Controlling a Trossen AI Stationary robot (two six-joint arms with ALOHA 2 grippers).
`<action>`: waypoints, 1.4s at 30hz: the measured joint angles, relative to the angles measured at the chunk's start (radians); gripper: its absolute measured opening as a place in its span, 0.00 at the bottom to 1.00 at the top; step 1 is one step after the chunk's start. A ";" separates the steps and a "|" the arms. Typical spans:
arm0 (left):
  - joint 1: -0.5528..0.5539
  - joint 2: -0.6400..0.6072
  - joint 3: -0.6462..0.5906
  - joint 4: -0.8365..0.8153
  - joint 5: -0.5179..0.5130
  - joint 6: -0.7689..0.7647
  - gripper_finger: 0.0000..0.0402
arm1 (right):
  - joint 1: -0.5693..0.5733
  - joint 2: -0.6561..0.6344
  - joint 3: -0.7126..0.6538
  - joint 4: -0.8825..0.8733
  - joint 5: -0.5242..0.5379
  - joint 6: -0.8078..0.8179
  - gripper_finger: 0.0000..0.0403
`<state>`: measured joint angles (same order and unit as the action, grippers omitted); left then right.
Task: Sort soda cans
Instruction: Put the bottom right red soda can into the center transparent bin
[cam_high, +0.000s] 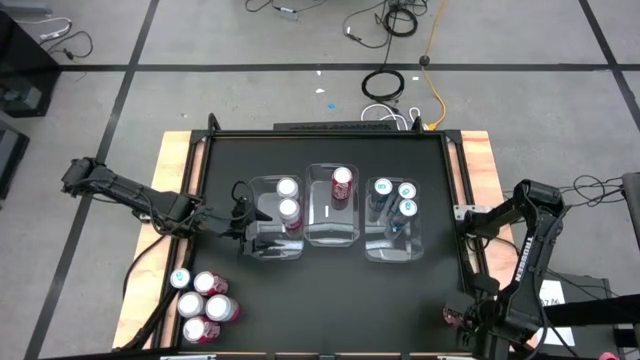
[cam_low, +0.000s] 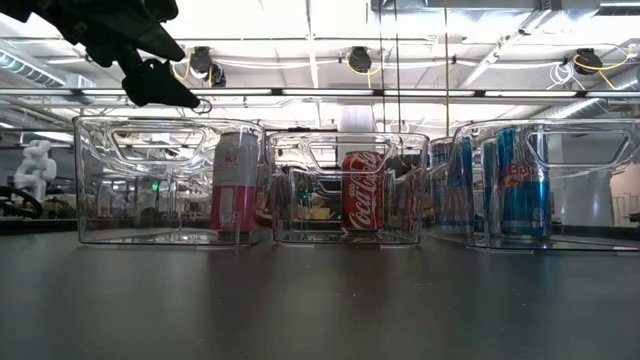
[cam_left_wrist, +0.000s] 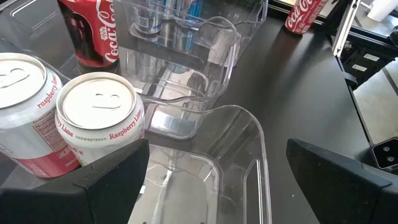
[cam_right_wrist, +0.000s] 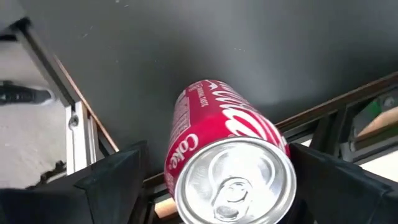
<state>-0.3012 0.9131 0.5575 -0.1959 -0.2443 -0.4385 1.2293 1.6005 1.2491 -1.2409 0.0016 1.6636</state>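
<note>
Desk (cam_high: 320, 300): black top, wooden side strips.

Three clear bins in a row across the middle. Left bin (cam_high: 272, 222): two raspberry-lime cans (cam_high: 288, 198), pink and white, standing upright with silver tops up, one beside the other at the far end. Middle bin (cam_high: 332, 208): one red cola can (cam_high: 342, 184), upright, long axis vertical. Right bin (cam_high: 394, 222): teal-topped blue cans (cam_high: 396, 198), upright, grouped at the far end.

Loose cluster (cam_high: 202, 305) near the desk's front-left corner: about five cans, upright, packed together and touching, tops showing pink-white and one teal.

Upright cola can (cam_right_wrist: 224, 155): red, at the desk's front-right edge (cam_high: 452, 318). It stands upright, long axis vertical, silver top facing the right wrist camera.

Left end effector (cam_left_wrist: 208, 171): fingers spread wide, empty, poised over the near end of the left bin, just beside the two raspberry-lime cans.

Right end effector (cam_right_wrist: 217, 180): fingers wide on either side of the upright cola can; contact cannot be told.
</note>
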 joint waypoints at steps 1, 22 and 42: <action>0.000 0.000 0.000 0.000 0.000 0.000 0.96 | 0.000 0.000 0.000 0.003 0.000 -0.027 0.94; 0.000 0.000 0.000 0.000 0.000 -0.001 0.96 | 0.000 0.008 -0.096 0.091 -0.014 -0.027 0.78; 0.000 0.000 0.000 0.001 0.000 -0.001 0.96 | -0.191 0.007 0.123 -0.051 0.172 -0.319 0.73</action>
<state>-0.3014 0.9133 0.5575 -0.1951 -0.2443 -0.4397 1.0387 1.6077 1.3721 -1.2922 0.1735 1.3443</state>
